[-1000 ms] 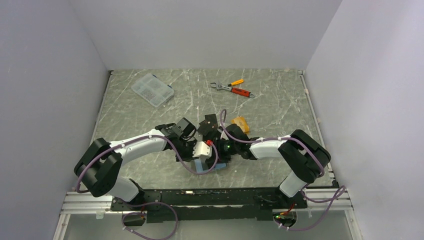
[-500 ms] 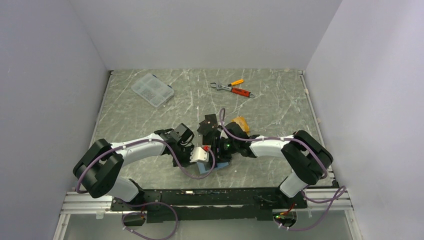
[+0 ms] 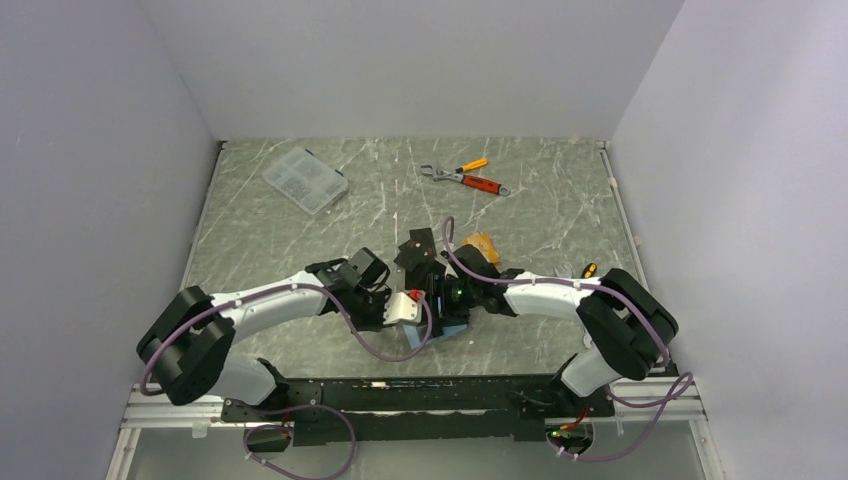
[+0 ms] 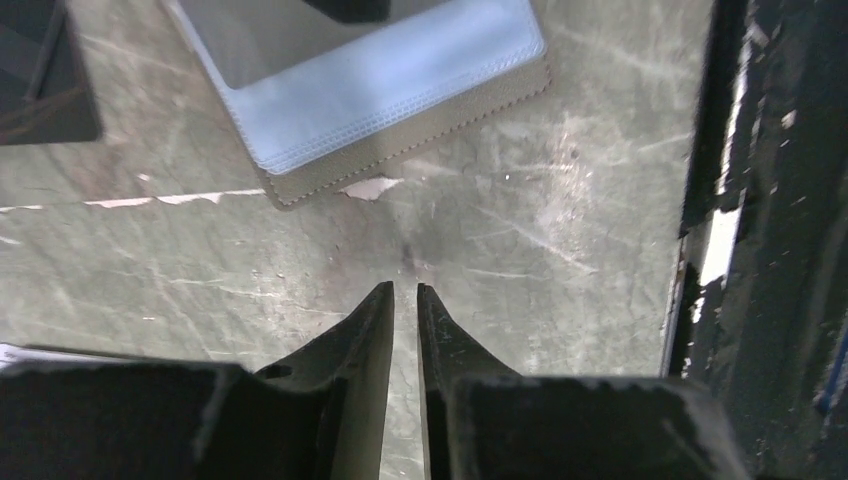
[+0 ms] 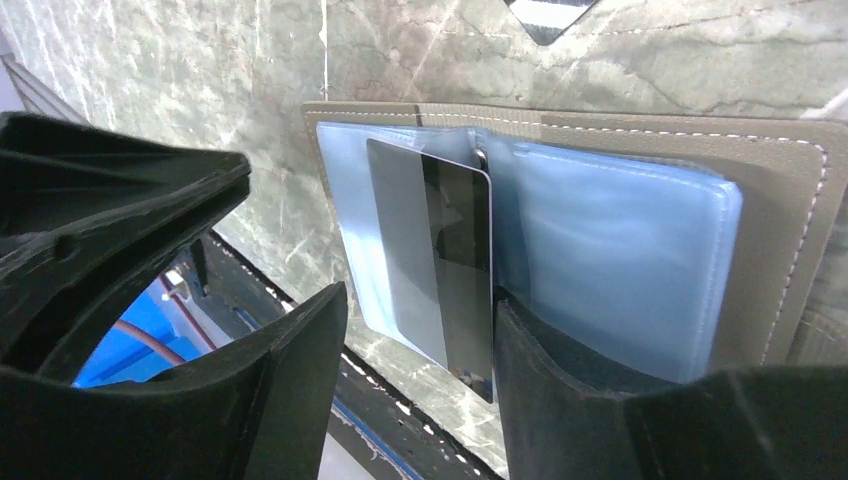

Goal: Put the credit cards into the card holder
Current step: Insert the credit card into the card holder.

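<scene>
Where the grey-green marbled counter (image 3: 260, 240) fills the middle of the overhead view, the left arm (image 3: 270, 295) and the right arm (image 3: 545, 295) bend in from the lower corners and meet low in the centre of the frame. A clear compartment box (image 3: 305, 180) sits in the upper left of the counter, well apart from them. The card holder (image 3: 452, 328) lies open and flat at lower centre, mostly hidden under the two wrists there. In the right wrist view it fills the centre and right, with its blue-grey lining (image 5: 620, 240) facing up. In the left wrist view its stitched corner (image 4: 400, 90) shows at the top centre. The right claw (image 5: 418, 305) hangs over the holder with its jaws spread and gripping nothing. The left claw (image 4: 404, 290) points at bare counter just beside the holder's edge; its jaws are drawn almost together with only a slit between them, and nothing is in it. An orange-handled wrench and pliers (image 3: 465, 178) rest together at upper centre. A dark card (image 5: 440, 270) sits tucked into the holder by its fold, in the gap between the right claw's jaws. An orange-gold card (image 3: 480, 243) lies on the counter just above the right wrist, partly covered by it.
</scene>
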Controlling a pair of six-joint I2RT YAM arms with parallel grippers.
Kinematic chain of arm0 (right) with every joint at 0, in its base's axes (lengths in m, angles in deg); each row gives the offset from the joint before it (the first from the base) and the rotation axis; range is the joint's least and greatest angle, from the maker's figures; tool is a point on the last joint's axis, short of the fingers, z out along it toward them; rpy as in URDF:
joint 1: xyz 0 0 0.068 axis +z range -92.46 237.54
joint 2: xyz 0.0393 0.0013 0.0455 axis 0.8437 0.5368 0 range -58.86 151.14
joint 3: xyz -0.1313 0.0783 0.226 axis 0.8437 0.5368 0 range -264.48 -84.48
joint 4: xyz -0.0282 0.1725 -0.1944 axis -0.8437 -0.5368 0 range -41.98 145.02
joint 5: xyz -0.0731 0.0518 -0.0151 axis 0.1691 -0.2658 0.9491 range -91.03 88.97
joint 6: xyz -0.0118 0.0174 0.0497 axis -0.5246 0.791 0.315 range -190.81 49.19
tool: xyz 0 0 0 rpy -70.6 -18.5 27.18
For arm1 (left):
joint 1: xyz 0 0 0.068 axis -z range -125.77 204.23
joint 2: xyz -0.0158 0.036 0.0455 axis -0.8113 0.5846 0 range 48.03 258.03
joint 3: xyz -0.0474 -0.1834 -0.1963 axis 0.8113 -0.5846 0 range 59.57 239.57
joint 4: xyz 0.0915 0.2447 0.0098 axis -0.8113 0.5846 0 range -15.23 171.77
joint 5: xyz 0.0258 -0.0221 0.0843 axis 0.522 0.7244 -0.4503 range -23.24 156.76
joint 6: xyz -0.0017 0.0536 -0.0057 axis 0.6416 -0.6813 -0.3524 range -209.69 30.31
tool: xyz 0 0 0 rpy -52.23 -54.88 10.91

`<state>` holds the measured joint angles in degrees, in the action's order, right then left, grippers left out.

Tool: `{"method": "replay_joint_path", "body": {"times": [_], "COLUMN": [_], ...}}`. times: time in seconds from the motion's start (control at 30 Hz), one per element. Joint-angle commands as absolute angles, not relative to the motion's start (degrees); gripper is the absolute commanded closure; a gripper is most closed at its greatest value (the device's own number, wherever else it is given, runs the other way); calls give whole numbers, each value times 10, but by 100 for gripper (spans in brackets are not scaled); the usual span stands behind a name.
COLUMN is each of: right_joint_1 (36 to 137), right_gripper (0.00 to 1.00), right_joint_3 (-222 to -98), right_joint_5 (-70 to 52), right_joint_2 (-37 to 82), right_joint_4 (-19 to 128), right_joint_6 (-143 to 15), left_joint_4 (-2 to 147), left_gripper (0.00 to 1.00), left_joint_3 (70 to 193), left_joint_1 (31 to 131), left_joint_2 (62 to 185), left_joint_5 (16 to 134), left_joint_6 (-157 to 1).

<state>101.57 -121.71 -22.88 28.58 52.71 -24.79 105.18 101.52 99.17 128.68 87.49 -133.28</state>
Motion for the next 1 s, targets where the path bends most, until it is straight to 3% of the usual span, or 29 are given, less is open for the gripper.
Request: {"method": "replay_joint_path", "body": {"times": [0.0, 0.43, 0.97], "right_joint_1": [1024, 1036, 1027], "right_gripper": [42, 38, 37], "right_joint_3": [-1216, -1190, -1164], "right_joint_5": [-181, -216, -272], "right_joint_2": [267, 281, 283], "right_joint_4": [486, 582, 645], "right_joint_6": [-252, -245, -238], "left_joint_4": [1029, 984, 956], "left_gripper": [80, 82, 82], "left_joint_3": [1042, 1065, 1063], "left_joint_1": [995, 1004, 1046], "left_joint_2": [1249, 1297, 1343], "left_joint_5": [925, 957, 848], "left_joint_6": [-1295, -1283, -1353]}}
